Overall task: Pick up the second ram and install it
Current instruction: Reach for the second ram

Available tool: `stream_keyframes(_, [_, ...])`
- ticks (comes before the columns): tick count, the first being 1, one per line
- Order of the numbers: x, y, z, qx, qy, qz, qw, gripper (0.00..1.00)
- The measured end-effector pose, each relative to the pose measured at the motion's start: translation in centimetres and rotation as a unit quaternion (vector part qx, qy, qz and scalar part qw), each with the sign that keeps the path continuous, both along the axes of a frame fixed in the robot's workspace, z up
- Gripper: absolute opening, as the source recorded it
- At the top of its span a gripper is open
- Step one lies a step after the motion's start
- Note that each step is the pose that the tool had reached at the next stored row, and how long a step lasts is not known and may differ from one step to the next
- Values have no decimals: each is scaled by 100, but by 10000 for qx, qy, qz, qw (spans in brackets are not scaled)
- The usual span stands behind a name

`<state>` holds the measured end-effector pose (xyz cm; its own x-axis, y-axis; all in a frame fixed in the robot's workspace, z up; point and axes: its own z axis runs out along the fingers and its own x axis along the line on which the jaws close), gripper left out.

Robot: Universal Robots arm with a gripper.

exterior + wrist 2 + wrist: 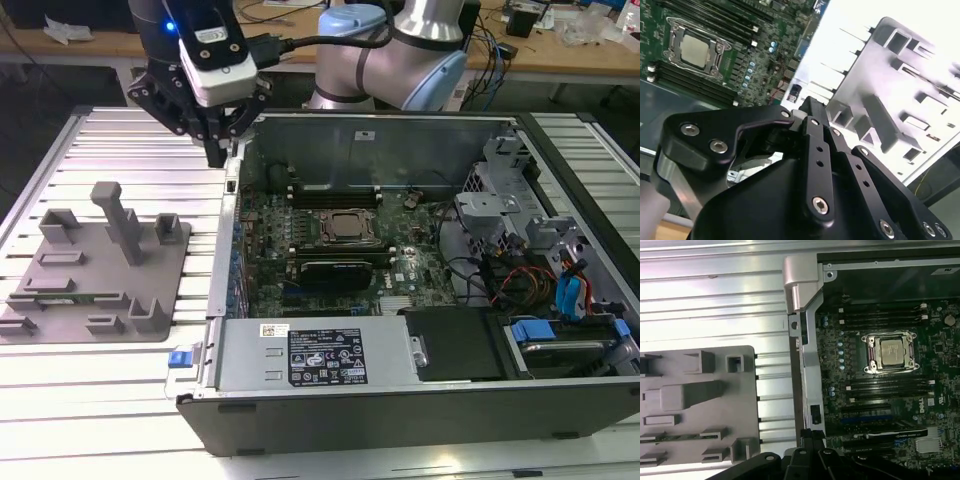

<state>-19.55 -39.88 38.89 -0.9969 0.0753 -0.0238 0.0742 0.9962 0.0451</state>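
Nearest the camera, just off the open grey metal computer case [400, 420] on the exterior view's left, the second ram [677, 436], a narrow green circuit-board stick, stands on edge in a grey moulded fixture tray [170, 270]. Farther back, the black two-finger gripper [220, 155] hangs above the case's far corner wall, fingers pinched together, holding nothing.
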Motion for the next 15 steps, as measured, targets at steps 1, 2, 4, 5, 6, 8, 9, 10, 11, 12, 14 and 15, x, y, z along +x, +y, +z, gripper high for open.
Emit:
stream_keyframes(1, [-49, 0, -14, -1, 0, 0, 10000, 8])
stream_keyframes(2, [-97, 0, -26, 0, 0, 1, 10000, 8])
stream_keyframes(4, [-199, 0, -38, 0, 0, 0, 10000, 8])
stream_keyframes(5, [-281, 0, -47, 0, 0, 1, 10000, 8])
stream_keyframes(6, [-348, 0, -55, 0, 0, 1, 10000, 8])
stream_keyframes(8, [-415, 1, -63, 0, 0, 0, 10000, 8])
stream_keyframes(9, [-516, 1, -86, 0, 0, 1, 10000, 8])
stream_keyframes(10, [-582, 1, -104, 0, 0, 0, 10000, 8])
stream_keyframes(11, [-666, 1, -122, 0, 0, 0, 10000, 8])
stream_keyframes(12, [-706, 1, -132, 0, 0, 1, 10000, 8])
stream_keyframes(14, [-794, 1, -155, 0, 0, 0, 10000, 8])
stream_keyframes(15, [-855, 1, -175, 0, 0, 0, 10000, 8])
